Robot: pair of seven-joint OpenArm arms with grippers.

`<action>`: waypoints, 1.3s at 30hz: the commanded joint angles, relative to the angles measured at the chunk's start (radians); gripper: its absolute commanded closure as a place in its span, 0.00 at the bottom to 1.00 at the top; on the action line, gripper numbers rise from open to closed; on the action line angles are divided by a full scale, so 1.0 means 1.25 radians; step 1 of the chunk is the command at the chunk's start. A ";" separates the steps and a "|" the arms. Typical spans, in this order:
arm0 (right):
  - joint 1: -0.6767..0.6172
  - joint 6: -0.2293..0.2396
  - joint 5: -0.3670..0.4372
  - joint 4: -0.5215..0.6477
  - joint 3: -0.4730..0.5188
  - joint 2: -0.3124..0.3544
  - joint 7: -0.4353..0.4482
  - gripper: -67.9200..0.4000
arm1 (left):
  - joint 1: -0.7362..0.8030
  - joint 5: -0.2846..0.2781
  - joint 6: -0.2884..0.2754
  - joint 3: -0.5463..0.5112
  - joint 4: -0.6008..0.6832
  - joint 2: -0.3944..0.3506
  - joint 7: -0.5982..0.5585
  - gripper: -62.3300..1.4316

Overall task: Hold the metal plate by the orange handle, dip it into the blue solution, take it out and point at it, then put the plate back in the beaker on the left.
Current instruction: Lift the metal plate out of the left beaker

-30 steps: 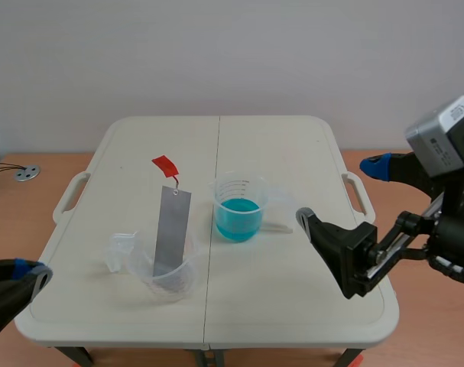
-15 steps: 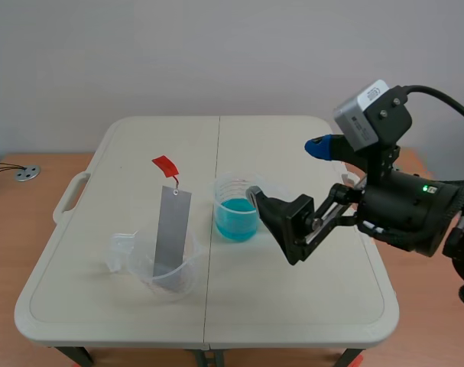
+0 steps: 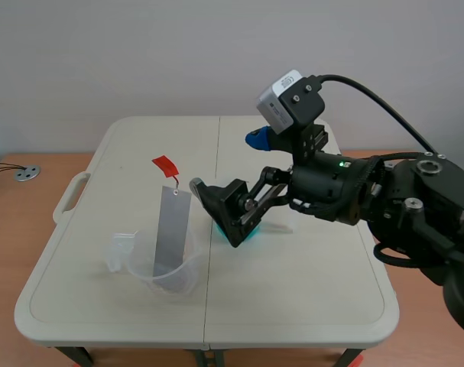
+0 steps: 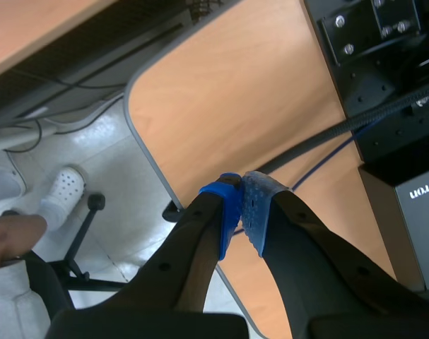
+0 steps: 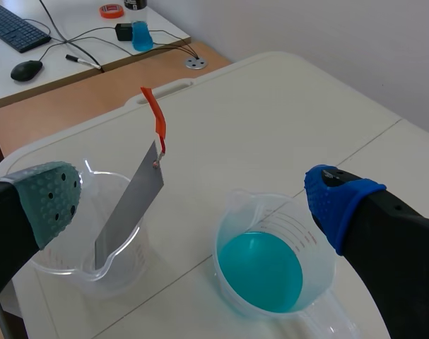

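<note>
The metal plate (image 3: pixel 173 229) leans upright in the clear beaker (image 3: pixel 169 274) at the table's left, its orange handle (image 3: pixel 164 164) sticking up at the top. My right gripper (image 3: pixel 225 163) comes in from the right and hangs open just right of the handle, in front of the beaker of blue solution (image 3: pixel 254 231), which it mostly hides. In the right wrist view the plate (image 5: pixel 129 205), the handle (image 5: pixel 157 123) and the blue solution (image 5: pixel 260 272) lie ahead of the open right gripper (image 5: pixel 193 201). My left gripper (image 4: pixel 239 212) is shut on nothing, off the table.
The white folding table (image 3: pixel 293 298) has side handles and a seam down its middle. In the left wrist view there are a wooden desk top (image 4: pixel 221 92), black equipment (image 4: pixel 384 78), cables, and a person's shoe (image 4: pixel 62 191) on the floor.
My right arm has swung left across the table, from its right edge to beside the orange handle. The left gripper, at the lower left a second ago, has left the scene view.
</note>
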 commanded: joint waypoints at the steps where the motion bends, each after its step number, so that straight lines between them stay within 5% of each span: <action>1: 0.030 0.000 0.006 -0.008 -0.004 -0.013 0.011 0.02 | -0.001 -0.002 0.000 0.002 0.012 0.004 -0.005 0.93; 18: 0.187 0.007 0.006 -0.205 -0.136 -0.133 -0.012 0.02 | 0.000 -0.002 0.000 0.010 0.007 0.004 -0.001 0.93; 30: 0.213 0.019 0.006 -0.251 -0.167 -0.176 -0.012 0.02 | 0.000 -0.002 0.000 0.010 0.007 0.003 0.013 0.93; 39: 0.213 0.019 0.010 -0.251 -0.176 -0.181 -0.018 0.26 | 0.000 -0.002 0.000 0.012 0.007 0.004 0.013 0.93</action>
